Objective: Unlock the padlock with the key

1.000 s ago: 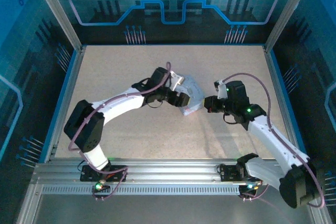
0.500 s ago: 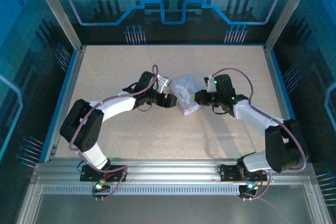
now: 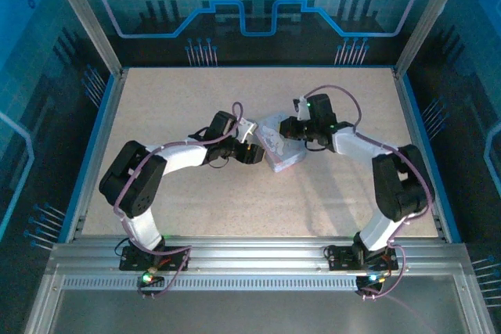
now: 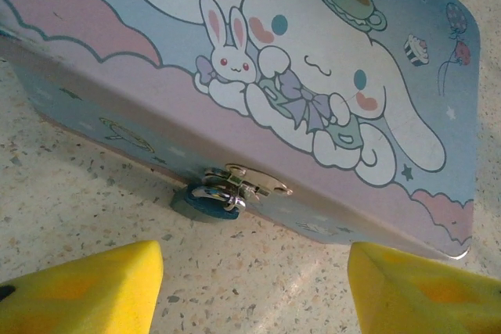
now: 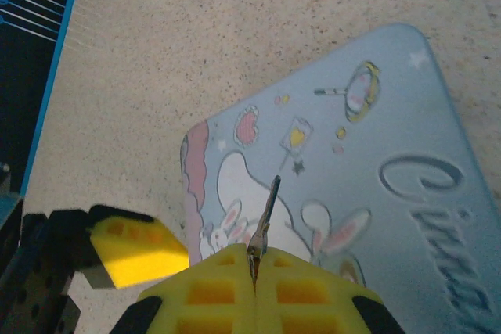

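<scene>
Right hand pinched shut on the key, thin blade sticking straight out of the grip over the lid of the tin box; left hand spread wide open, low over the desk, facing the box's front wall. Box lid is down, contents hidden. On that wall the padlock hangs from the hasp, body downward against the desk, shackle plainly visible through the hasp, keyhole not discernible.
</scene>
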You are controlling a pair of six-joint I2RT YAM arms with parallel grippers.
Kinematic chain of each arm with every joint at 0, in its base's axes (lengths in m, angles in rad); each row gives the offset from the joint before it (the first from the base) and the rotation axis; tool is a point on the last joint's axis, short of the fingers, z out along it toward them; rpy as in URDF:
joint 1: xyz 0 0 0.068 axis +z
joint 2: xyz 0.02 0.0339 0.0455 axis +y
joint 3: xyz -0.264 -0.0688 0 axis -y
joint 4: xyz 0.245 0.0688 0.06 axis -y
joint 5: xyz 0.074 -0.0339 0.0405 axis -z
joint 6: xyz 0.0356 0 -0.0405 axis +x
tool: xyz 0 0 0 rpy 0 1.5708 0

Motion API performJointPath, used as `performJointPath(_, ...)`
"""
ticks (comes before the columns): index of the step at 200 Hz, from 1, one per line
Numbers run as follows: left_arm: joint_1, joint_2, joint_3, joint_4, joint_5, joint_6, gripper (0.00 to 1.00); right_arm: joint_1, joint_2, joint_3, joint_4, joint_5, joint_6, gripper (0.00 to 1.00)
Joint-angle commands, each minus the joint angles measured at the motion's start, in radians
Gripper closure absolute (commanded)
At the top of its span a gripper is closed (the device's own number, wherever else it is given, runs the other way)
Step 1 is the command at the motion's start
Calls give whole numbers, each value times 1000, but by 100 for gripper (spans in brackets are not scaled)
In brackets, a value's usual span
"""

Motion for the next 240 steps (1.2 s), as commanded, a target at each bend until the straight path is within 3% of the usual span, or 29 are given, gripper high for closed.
performJointPath(1, 8, 13, -24, 47, 38, 33, 37, 21, 78, 74, 41, -63, 17, 100)
performJointPath(85, 11, 20, -47, 79, 39, 33, 45, 77, 261, 233, 19, -68, 28, 100)
performJointPath(188, 14, 67, -69, 157, 38, 49, 49, 119, 320, 248, -2, -80, 30, 100)
performJointPath(240, 23, 73, -96, 193, -33, 130, 50, 120, 318, 254, -4, -81, 27, 100)
